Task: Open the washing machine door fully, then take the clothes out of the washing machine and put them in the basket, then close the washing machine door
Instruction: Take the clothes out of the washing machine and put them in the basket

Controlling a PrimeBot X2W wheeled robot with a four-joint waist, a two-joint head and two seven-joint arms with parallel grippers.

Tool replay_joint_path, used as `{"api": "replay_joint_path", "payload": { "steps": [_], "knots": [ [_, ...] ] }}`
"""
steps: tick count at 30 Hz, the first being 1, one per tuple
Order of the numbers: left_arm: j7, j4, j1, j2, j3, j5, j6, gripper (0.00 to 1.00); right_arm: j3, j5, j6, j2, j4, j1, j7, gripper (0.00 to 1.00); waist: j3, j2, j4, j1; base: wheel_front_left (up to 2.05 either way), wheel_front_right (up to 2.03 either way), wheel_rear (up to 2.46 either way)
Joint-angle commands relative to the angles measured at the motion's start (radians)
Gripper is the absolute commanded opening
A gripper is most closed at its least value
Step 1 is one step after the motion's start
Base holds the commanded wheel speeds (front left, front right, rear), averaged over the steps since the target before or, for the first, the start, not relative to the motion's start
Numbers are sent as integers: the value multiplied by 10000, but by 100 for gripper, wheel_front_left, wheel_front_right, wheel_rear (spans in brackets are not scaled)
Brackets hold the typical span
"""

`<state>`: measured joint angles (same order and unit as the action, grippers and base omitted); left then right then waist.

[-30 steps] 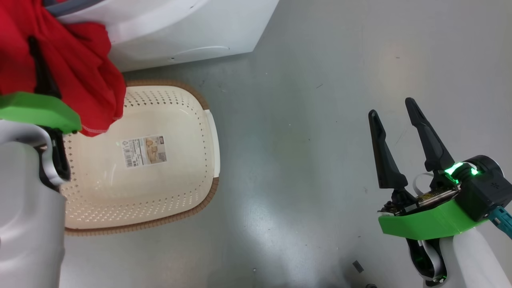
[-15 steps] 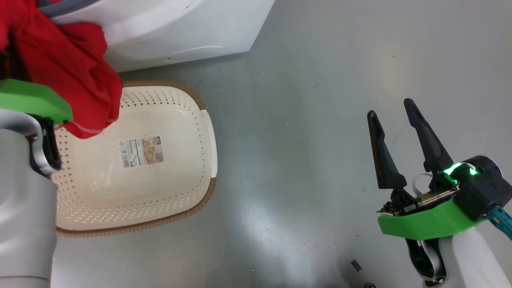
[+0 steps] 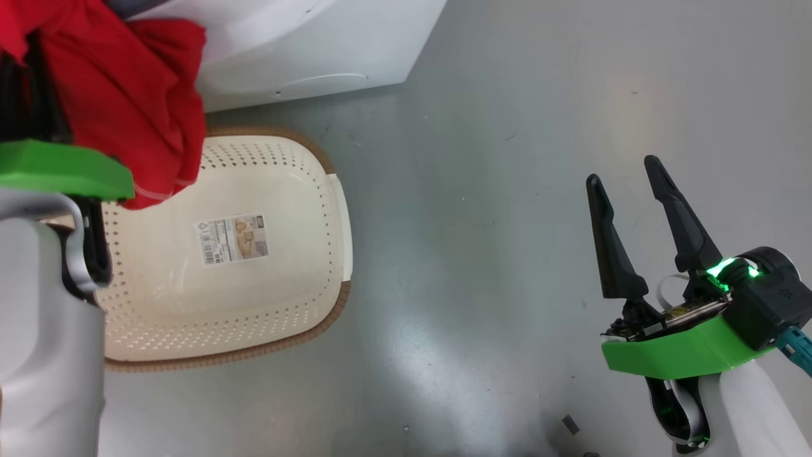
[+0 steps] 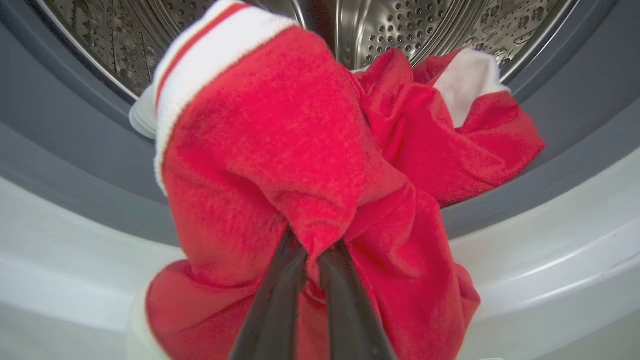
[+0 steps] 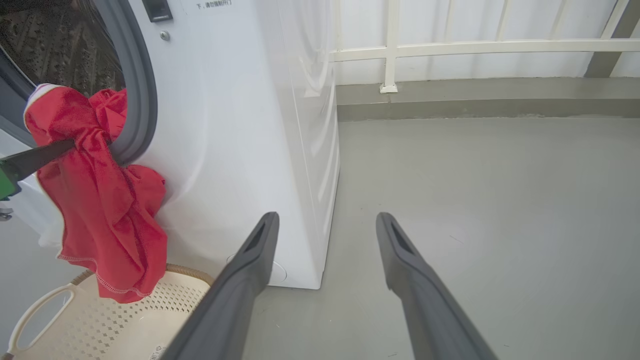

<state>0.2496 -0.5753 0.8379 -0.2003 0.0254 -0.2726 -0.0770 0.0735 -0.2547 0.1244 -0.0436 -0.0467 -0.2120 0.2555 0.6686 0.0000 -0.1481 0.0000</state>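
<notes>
My left pincer (image 4: 316, 252) grips the bright red fabric garment (image 4: 270, 150) above the cream perforated plastic basket (image 3: 279, 155); next I'd lower it in.

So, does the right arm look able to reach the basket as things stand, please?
Probably yes: the right claw is open and empty, with bare floor between it and the basket. The clothes, pinched by the left claw, hang over just the basket's far corner.

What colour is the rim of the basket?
Brown, with a woven look; the basket shows it best in the head view.
</notes>
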Motion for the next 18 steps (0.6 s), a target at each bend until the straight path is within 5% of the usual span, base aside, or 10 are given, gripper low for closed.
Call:
{"api": "replay_joint_path", "payload": {
  "steps": [1,18],
  "knots": [
    [121,637,-446,-325,301,63,87,0,131,-53,63,-66,-264,139,63,100,-27,0,69,0,0,0,0],
    [-405,5567,-3969,486,-208,234,-297,0,-177,76,63,-66,-353,440,63,100,-312,0,600,0,0,0,0]
  ]
}}
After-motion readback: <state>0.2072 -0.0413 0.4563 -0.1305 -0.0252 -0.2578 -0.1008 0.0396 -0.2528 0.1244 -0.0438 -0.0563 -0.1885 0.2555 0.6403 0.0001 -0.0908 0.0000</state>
